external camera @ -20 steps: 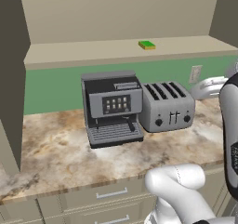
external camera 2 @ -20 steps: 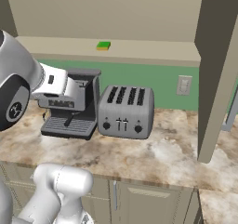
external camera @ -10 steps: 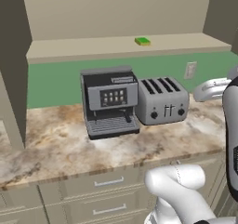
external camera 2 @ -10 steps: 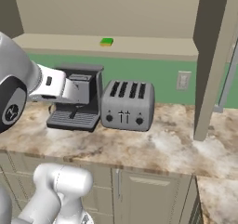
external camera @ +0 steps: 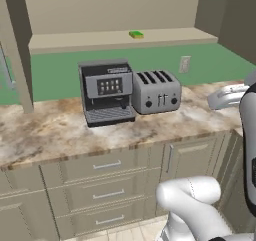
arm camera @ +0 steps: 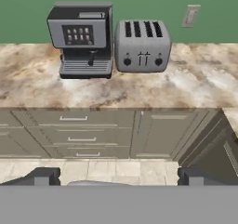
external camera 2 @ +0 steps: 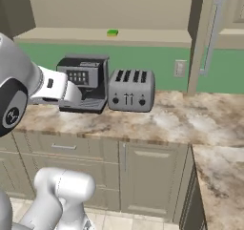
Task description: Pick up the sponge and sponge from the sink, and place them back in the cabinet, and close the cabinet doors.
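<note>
You have one sponge [external camera: 136,34] in sight, the bright green-topped one, lying flat on the beige shelf of the cabinet [external camera: 115,39] near the top centre of the left base view; in the right base view it sits near the top centre of the frame. It rests alone on the shelf, well above the counter and a little right of the coffee machine below it.

You can see one cabinet door [external camera 2: 206,38] standing open at the upper right of the right base view, its single long silver bar handle [external camera 2: 211,36] running down the edge. Another open panel stands at the upper left of the left base view.

Under the shelf, one green backsplash carries one wall outlet [external camera: 184,64]. On the marble counter [external camera: 50,130] you have two appliances: one grey coffee machine [external camera: 106,92] and one four-slot toaster [external camera: 155,91], just beside each other, the toaster on the right in all three views.

Below the counter, in the hand view, you count three stacked drawers [arm camera: 74,137] with short horizontal handles and one door [arm camera: 160,134] to their right.

Your gripper [arm camera: 118,176] shows at the bottom of the hand view, its two dark tips set wide apart with nothing between them, facing the counter front from well back.
</note>
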Motion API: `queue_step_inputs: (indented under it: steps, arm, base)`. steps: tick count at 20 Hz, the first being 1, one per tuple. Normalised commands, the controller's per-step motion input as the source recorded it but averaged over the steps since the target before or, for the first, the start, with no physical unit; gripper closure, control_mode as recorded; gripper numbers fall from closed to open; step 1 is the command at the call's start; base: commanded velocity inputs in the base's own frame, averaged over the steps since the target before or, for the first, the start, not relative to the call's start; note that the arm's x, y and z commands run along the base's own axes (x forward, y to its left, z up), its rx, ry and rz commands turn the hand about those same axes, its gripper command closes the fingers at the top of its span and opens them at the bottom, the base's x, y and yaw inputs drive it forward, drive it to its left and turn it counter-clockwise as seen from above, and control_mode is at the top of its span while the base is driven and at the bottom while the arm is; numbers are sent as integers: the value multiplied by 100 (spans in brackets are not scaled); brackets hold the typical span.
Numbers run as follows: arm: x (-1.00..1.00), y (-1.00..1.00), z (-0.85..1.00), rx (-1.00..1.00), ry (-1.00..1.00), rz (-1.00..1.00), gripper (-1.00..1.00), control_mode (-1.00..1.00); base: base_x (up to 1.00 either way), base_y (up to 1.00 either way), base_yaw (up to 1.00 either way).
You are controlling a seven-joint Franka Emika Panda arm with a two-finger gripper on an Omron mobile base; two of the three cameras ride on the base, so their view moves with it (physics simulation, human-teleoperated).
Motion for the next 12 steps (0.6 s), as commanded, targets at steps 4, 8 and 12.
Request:
queue_step_inputs:
  steps: [4,8,12]
  arm:
    - [0,0,0,0,0,0,-100,100]
    - [0,0,0,0,0,0,-100,100]
    - [0,0,0,0,0,0,-100,100]
  base:
    - [-78,0,-19]
    - [-70,0,-24]
    - [-65,0,-27]
